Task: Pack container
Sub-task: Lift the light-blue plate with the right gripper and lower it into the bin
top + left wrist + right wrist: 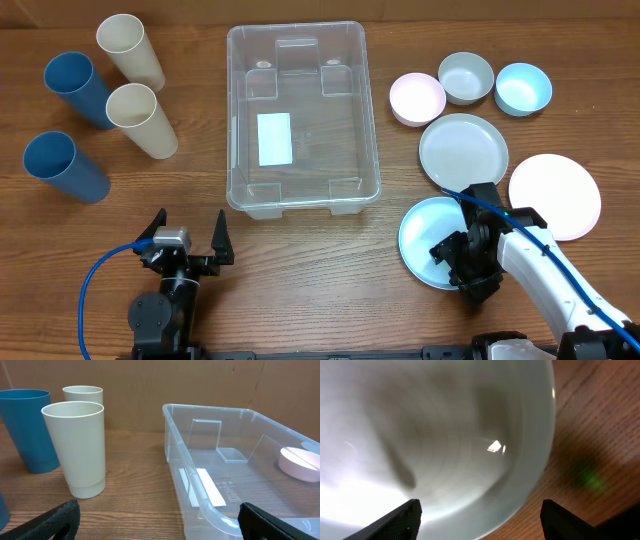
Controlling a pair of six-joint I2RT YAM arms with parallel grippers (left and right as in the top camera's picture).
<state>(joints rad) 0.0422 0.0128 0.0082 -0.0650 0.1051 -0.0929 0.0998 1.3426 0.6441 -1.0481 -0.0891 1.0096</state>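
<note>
The large clear container (240, 110) stands at the table's middle, empty, with a white label (274, 138) on its bottom. It also shows in the left wrist view (210, 505). My left gripper (187, 240) is open and empty near the front edge, left of the container's near corner. My right gripper (462, 268) is open and low over the near right edge of a light blue plate (420, 240), one finger over the plate and one over the wood. The plate fills most of the right wrist view (430, 435).
Two blue cups (80, 88) (64, 166) and two cream cups (132, 50) (142, 120) stand at the left. At the right are a pink bowl (417, 98), a grey bowl (466, 77), a blue bowl (523, 88), a grey-green plate (462, 148) and a pink plate (556, 195).
</note>
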